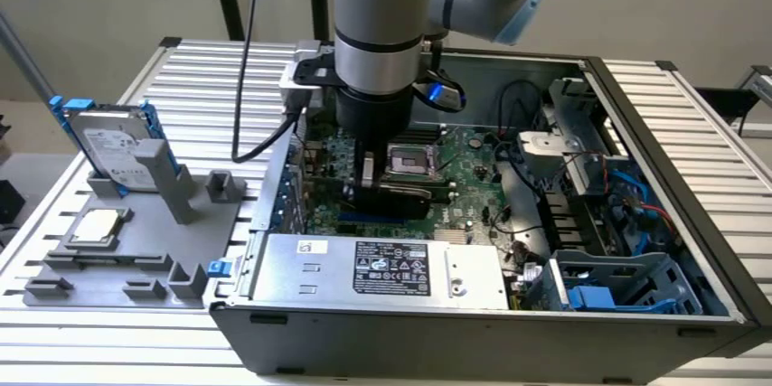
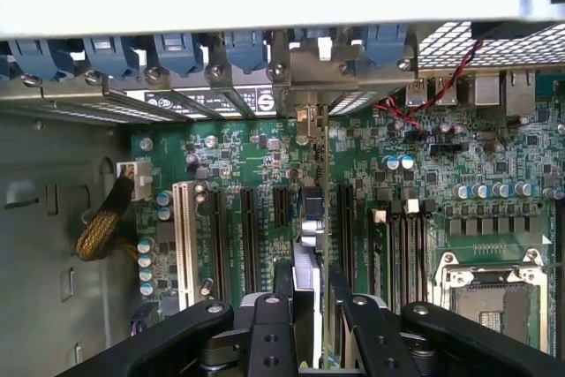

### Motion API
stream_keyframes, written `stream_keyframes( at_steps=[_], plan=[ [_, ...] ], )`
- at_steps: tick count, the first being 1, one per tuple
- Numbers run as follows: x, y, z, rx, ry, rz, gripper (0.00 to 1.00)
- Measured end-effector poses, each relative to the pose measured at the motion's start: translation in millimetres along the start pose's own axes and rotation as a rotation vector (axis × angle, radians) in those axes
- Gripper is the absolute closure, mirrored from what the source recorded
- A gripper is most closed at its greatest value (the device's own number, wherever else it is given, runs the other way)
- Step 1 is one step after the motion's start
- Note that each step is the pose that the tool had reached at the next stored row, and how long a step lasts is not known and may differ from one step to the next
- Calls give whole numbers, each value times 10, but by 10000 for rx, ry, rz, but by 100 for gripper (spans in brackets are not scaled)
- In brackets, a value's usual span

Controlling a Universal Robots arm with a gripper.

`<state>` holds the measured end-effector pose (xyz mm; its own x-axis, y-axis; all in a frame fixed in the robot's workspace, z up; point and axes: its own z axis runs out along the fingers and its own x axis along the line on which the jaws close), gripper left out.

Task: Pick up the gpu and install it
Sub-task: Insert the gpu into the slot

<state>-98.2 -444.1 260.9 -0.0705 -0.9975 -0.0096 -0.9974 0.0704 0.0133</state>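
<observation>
**Black hand (image 2: 314, 328) clamped on gpu (image 2: 308, 253)**

I see the gpu standing on edge between the fingers (image 2: 269, 335), gripped narrow, low among the motherboard (image 2: 238, 161) slots inside the open case (image 1: 483, 336). Can't tell if it's seated. Exterior view: hard drive (image 1: 111, 144) in a grey holder (image 1: 121, 264) at nine o'clock of the case, on the table (image 1: 688, 115).
</observation>
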Motion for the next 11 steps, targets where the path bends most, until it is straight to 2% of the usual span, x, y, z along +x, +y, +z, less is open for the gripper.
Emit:
stream_keyframes(
  at_steps=[11],
  plan=[
    [2,11,55,-2,3,-1,74]
  ],
)
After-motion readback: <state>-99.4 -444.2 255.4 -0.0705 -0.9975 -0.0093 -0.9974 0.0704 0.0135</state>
